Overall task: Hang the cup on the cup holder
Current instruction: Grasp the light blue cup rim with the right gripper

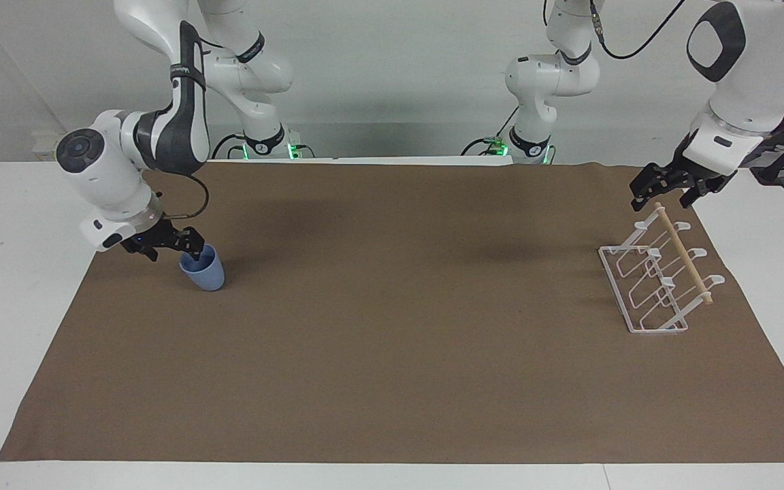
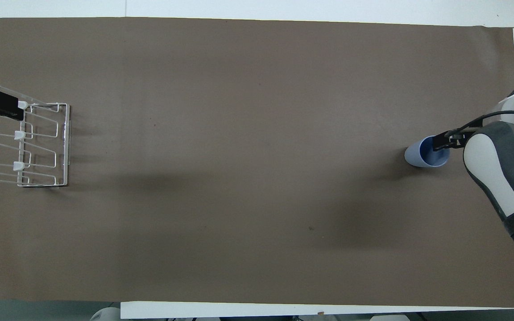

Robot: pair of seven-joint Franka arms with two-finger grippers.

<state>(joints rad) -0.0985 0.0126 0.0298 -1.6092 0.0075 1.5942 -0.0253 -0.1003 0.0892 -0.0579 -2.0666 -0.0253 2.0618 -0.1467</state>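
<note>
Right end effector down at the rim of the blue cup, fingers spread, nothing gripped yet; one finger apparently over the mouth, the other outside the wall on the right arm's side. Cup upright on the brown mat toward the right arm's end of the desk, well apart from the white wire cup holder at the left arm's end. Left end effector waiting open above the holder's wooden dowel, empty.

Likely trouble: light, tapered cup tipping or skidding if a finger nudges the rim before closing; thin wall squirting out of a shallow pinch; long carry across the mat risking a drop; waiting left end effector crowding the prongs on arrival.
</note>
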